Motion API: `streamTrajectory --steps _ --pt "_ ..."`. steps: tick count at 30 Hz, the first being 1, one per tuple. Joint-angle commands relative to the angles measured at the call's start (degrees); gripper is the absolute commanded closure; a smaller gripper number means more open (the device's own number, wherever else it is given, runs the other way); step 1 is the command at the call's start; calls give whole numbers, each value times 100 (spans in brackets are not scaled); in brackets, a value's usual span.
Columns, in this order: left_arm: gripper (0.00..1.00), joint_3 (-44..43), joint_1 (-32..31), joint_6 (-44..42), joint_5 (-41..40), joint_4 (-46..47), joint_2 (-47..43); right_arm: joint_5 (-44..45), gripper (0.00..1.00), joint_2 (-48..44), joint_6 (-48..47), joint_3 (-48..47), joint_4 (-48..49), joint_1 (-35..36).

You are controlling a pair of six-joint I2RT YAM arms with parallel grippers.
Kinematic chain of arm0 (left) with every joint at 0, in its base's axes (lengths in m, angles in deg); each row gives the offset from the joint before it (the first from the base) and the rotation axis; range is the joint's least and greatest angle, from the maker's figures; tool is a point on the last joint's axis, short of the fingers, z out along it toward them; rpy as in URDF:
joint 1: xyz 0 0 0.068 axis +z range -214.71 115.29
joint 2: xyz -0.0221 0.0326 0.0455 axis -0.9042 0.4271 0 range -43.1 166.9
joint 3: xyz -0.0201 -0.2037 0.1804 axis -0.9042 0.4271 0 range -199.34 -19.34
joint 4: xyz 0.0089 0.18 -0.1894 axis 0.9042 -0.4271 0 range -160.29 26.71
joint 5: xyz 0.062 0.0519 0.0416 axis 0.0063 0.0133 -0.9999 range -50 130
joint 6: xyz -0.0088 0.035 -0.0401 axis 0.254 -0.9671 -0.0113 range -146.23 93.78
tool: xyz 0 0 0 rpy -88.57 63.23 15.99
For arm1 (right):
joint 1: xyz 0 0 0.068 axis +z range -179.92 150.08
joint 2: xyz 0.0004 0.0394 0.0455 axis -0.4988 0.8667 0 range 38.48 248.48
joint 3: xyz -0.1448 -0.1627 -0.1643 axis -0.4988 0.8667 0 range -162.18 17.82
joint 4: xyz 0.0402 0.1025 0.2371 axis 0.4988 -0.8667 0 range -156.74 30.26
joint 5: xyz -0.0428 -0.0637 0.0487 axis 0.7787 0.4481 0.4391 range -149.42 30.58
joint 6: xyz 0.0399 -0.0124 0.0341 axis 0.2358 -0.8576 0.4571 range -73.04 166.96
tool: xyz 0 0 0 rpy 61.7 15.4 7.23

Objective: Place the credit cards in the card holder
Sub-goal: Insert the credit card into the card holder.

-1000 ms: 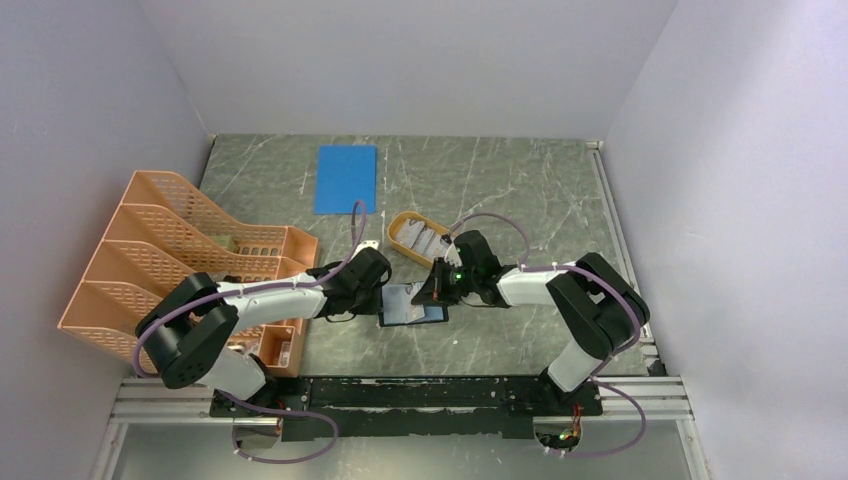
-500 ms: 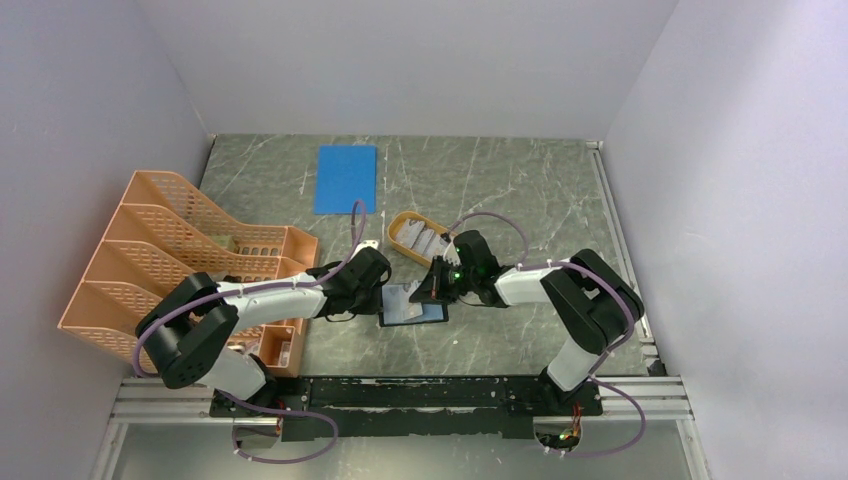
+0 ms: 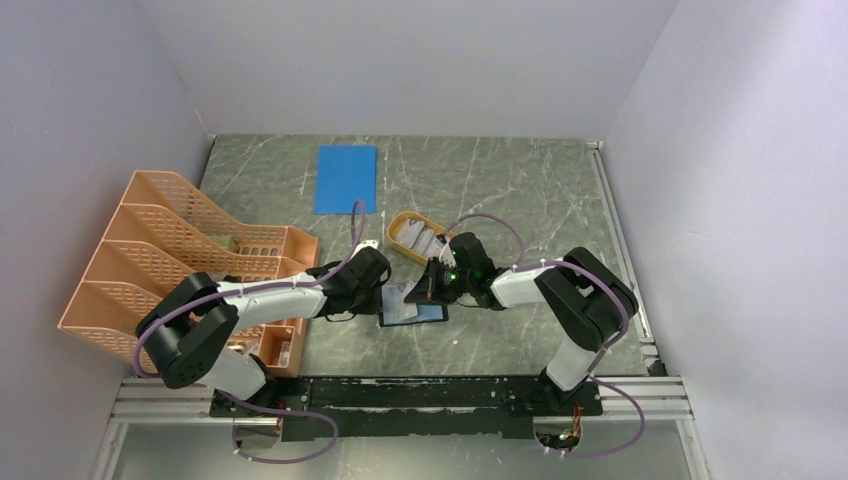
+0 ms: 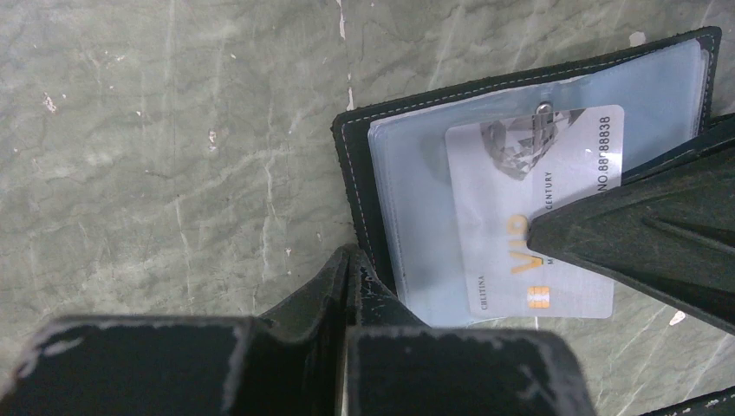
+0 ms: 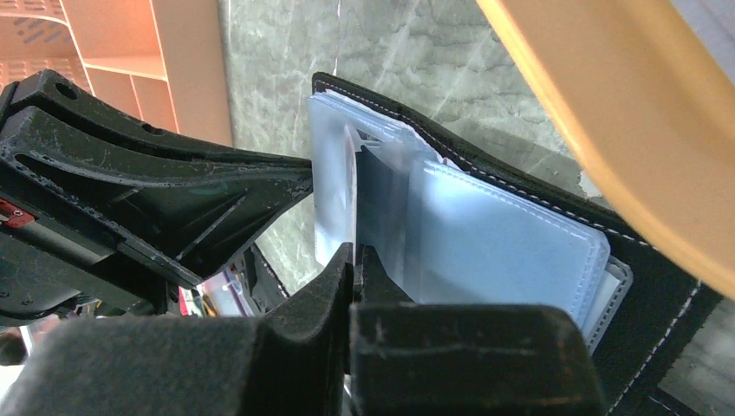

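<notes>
The black card holder (image 3: 430, 313) lies open on the table between the two arms, its bluish clear sleeves (image 4: 407, 199) facing up. My left gripper (image 4: 349, 256) is shut on its left black edge (image 4: 351, 165); from above the left gripper (image 3: 383, 297) sits at that side. A pale credit card (image 4: 520, 199) with gold lettering lies over the sleeves, slid partly across them. My right gripper (image 5: 355, 251) is shut on that card, seen edge-on between the fingers. One right finger (image 4: 650, 234) covers the card's right part. More credit cards (image 3: 425, 240) rest in the orange tray.
The orange oval tray (image 3: 403, 222) stands just behind the card holder, its rim (image 5: 607, 113) close over the right gripper. An orange mesh file rack (image 3: 160, 250) fills the left side. A blue flat sheet (image 3: 345, 178) lies at the back.
My right gripper has moved a little to the left with the card, bringing it further over the card holder's sleeves. The left gripper and the card holder have stayed put.
</notes>
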Motion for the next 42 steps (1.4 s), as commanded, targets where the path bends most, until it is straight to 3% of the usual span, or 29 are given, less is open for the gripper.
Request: streamTrajectory --steps 1,7,11,31,42 --pt "95 172 24 -26 195 139 127 134 96 59 -85 121 -179 126" --pt "95 200 25 -4 179 138 57 415 68 -222 -76 49 -697 124" --pt "95 209 27 -9 169 122 20 646 58 -452 -156 -87 -1157 120" --pt "95 294 19 -90 624 585 107 794 57 -74 -446 -789 -1839 613" --pt "95 297 18 -48 455 450 13 2348 53 -170 -995 -1572 -3503 944"
